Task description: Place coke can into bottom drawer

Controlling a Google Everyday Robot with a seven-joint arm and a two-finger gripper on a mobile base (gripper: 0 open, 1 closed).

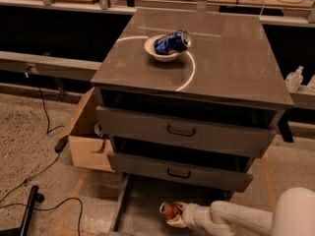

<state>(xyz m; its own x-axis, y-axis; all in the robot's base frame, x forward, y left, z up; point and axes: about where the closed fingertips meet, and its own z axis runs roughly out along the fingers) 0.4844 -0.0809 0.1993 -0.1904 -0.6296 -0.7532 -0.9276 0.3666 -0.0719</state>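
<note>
gripper (pixel 175 215) clasping coke can (pixel 169 210), over open bottom drawer (pixel 140 203)

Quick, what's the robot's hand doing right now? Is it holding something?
Gripper: closed on the coke can, holding it low over the open bottom drawer.

1. A bowl (pixel 165 56) sits on the cabinet (pixel 231 68) top, back left, with a second can (pixel 171 42) lying in it.
2. The bottom drawer (pixel 142 200) stands pulled out in front, below the two upper drawers.
3. The gripper (pixel 177 215), reaching in from the right, clasps the coke can (pixel 170 211) over that drawer's floor.
4. A cardboard box (pixel 88 149) stands just beside the cabinet's left side.
</note>
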